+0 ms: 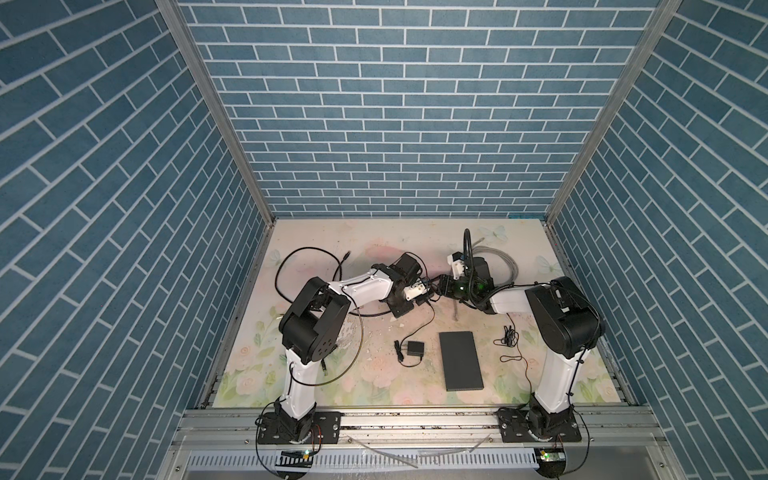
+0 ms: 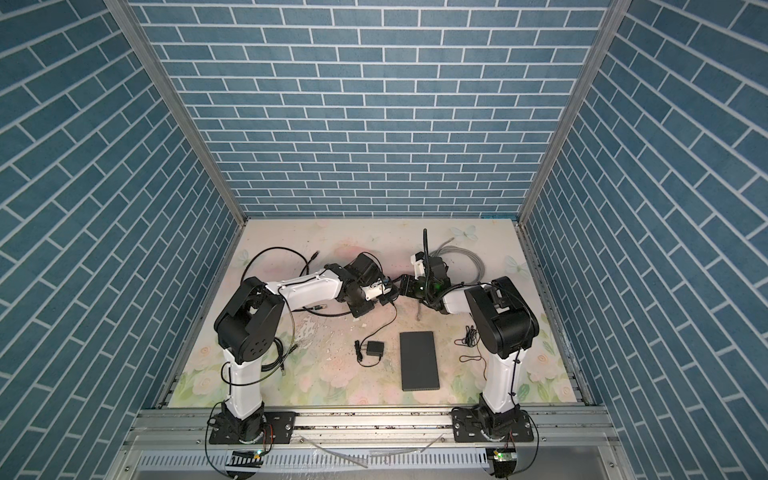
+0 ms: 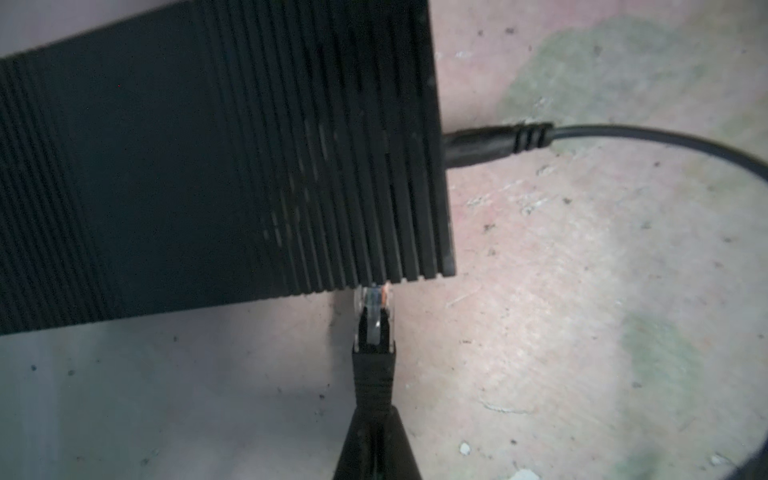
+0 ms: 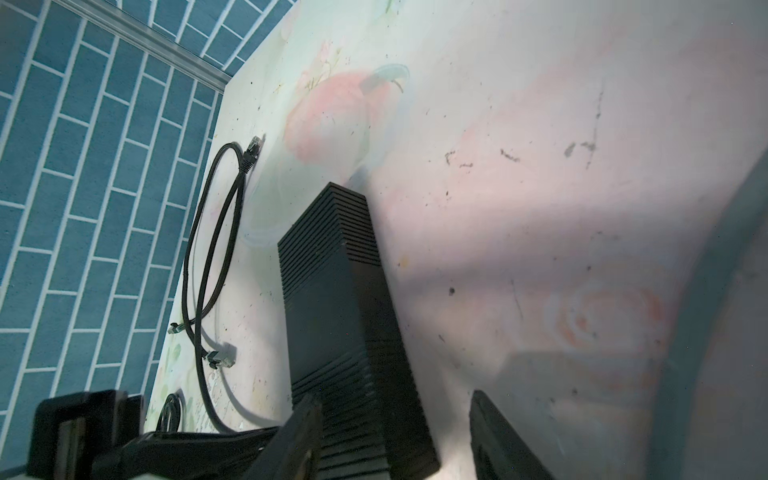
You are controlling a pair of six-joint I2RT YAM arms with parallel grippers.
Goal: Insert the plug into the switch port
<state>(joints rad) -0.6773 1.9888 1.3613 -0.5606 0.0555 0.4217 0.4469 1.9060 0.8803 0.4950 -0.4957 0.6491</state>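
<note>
plug point(image 3: 372, 309) tip meets the switch point(image 3: 208, 166) edge, left fingers point(image 3: 356, 455) clenched on it, right fingers point(image 4: 301, 432) spread astride the switch.

no text or labels can be read.

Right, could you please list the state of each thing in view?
plug: tip at the switch's edge, clear body mostly outside.
switch: flat on the table.
power connector: plugged into the switch's side.
left gripper: shut on the plug's boot.
right gripper: open, straddling the switch's end.
spare black cable: loose on the table, visible end unplugged.
flat black box: lying flat, untouched.
</note>
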